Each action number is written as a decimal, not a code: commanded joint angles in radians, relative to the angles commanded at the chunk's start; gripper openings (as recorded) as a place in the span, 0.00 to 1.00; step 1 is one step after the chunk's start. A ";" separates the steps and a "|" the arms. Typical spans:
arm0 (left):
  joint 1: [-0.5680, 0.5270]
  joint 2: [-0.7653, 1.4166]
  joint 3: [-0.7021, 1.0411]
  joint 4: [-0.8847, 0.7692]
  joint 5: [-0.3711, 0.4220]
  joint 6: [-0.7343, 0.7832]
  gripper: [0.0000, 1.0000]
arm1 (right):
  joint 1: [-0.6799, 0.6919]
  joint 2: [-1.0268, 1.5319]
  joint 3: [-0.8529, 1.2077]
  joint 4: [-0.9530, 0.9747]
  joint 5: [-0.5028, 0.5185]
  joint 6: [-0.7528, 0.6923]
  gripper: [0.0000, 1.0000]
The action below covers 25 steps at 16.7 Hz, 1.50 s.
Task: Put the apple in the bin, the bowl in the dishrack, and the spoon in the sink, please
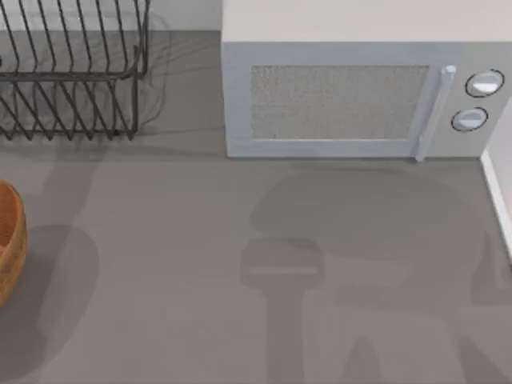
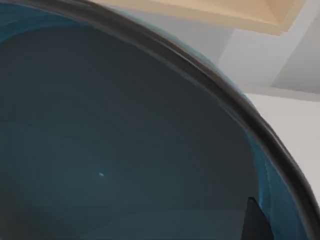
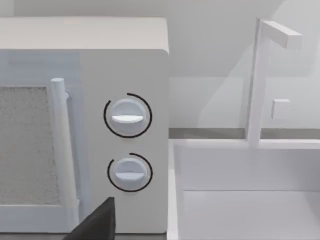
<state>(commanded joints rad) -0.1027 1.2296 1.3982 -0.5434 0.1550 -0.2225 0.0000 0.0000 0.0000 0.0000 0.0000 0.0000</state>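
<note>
One bowl (image 2: 125, 150) crowds the left wrist camera, presumably carried toward the dishrack (image 1: 72, 72); finger state indeterminable for both grippers.

Grey countertop (image 1: 200, 272), white microwave (image 1: 352, 88) against pale wall (image 3: 215, 45)
</note>
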 joint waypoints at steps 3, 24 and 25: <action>0.161 -0.205 -0.163 0.185 0.029 0.136 0.00 | 0.000 0.000 0.000 0.000 0.000 0.000 1.00; 0.222 0.201 -0.366 0.946 -0.004 0.238 0.00 | 0.000 0.000 0.000 0.000 0.000 0.000 1.00; 0.214 0.263 -0.383 1.029 -0.012 0.240 0.00 | 0.000 0.000 0.000 0.000 0.000 0.000 1.00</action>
<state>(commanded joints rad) 0.1108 1.4922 1.0155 0.4854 0.1435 0.0175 0.0000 0.0000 0.0000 0.0000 0.0000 0.0000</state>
